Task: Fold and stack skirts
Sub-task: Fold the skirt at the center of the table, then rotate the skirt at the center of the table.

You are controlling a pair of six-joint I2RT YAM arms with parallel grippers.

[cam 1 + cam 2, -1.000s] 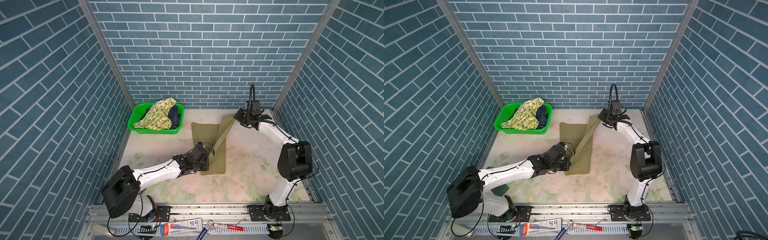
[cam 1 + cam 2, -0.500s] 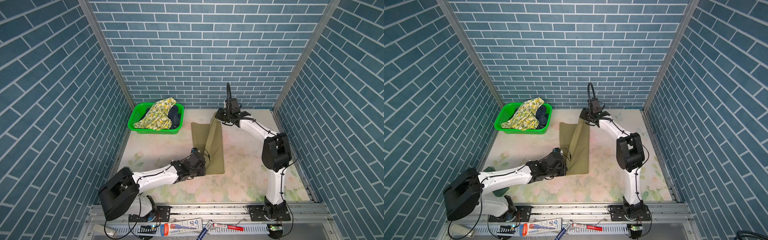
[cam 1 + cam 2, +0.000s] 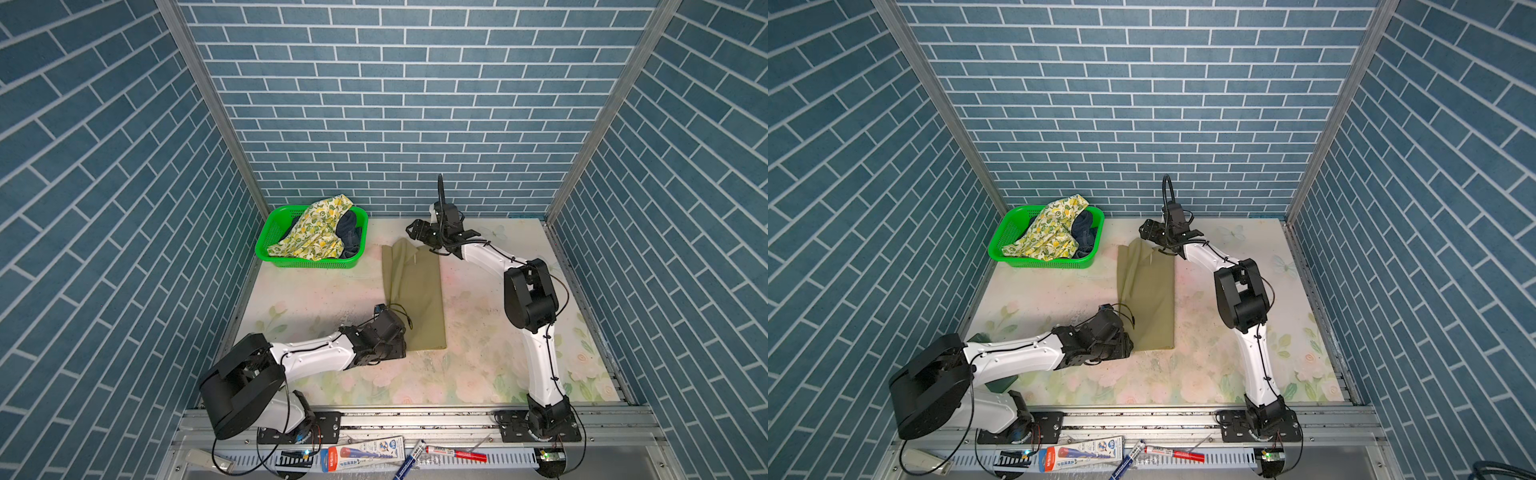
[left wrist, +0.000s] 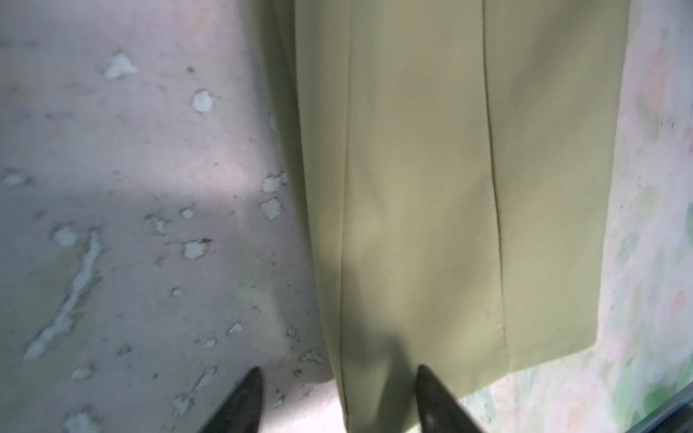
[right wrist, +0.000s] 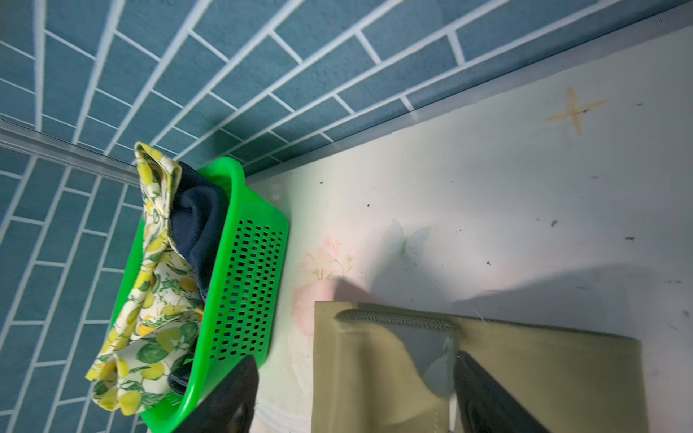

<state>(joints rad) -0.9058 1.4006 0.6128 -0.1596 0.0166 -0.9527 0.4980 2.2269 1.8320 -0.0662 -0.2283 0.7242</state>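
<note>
The olive-khaki skirt [image 3: 415, 291] [image 3: 1148, 291] lies folded into a narrow lengthwise strip mid-table. My left gripper [image 4: 339, 369] [image 3: 401, 347] is open at its near end, one fingertip over bare table and one over the cloth [image 4: 450, 187], gripping nothing. My right gripper [image 5: 355, 358] [image 3: 417, 230] is open above the far waistband end [image 5: 525, 375], where a grey inner flap is turned out. The lemon-print skirt [image 3: 316, 232] [image 5: 150, 300] and the navy skirt [image 3: 351, 232] [image 5: 198, 225] lie bunched in the green basket [image 3: 307, 264] [image 5: 247, 270].
The basket [image 3: 1042, 262] stands at the back left corner, close to the olive skirt's far end. Blue brick walls close in the table on three sides. Pens and a tube [image 3: 365, 451] lie on the front rail below the table edge.
Both grippers carried the lifted half of the olive skirt leftward over the other half, then opened and let it go. The right arm swung left with it.
</note>
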